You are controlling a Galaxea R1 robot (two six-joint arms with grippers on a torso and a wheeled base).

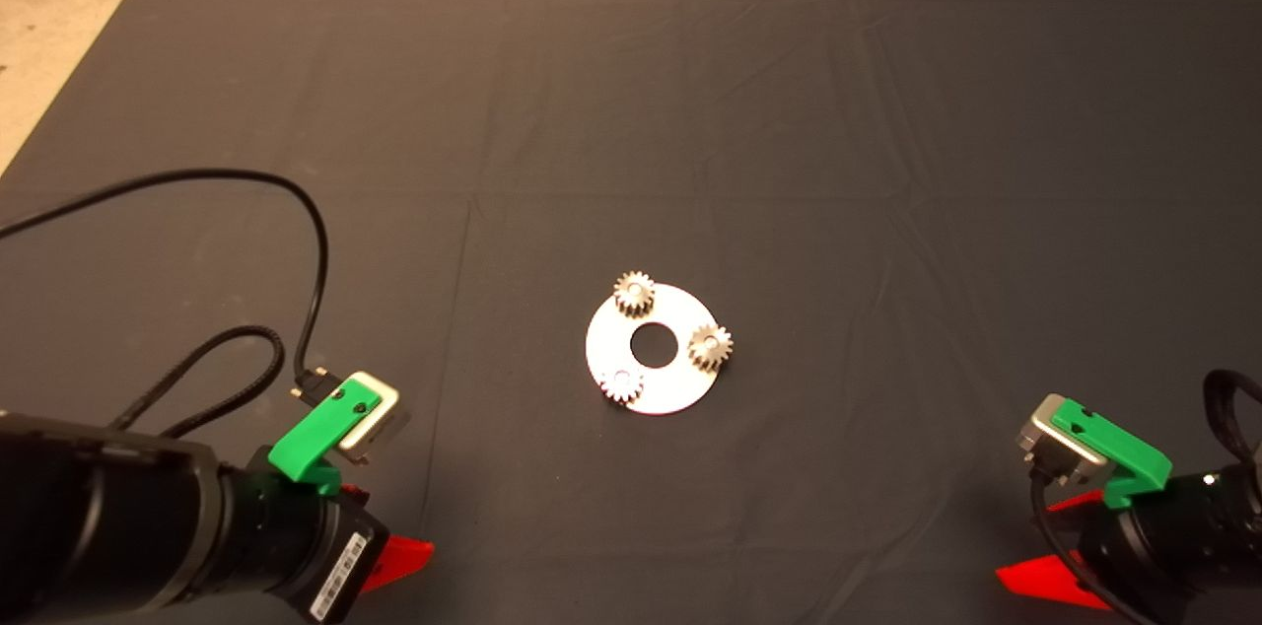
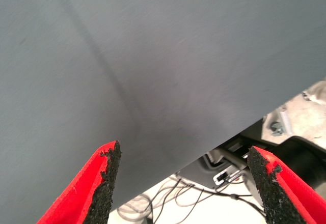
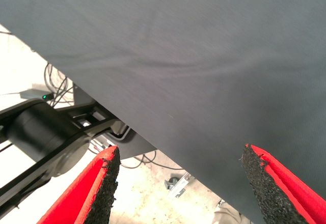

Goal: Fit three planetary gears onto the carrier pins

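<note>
Three gears seated, both our arms parked.

We see the planetary gears [image 1: 710, 346] on the carrier plate [image 1: 670, 390] at frame centre; left gripper [image 2: 181, 183] and right gripper [image 3: 178, 183], both half open and empty, sit about equally far at the lower corners.

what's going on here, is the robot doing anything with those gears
Nothing is being handled right now. All three gears, one at the far side, one at the right and one at the near left, sit on the round plate in the middle of the mat. The left hand and right hand are both open, empty and parked at the mat's near edge, well away from the plate.
</note>
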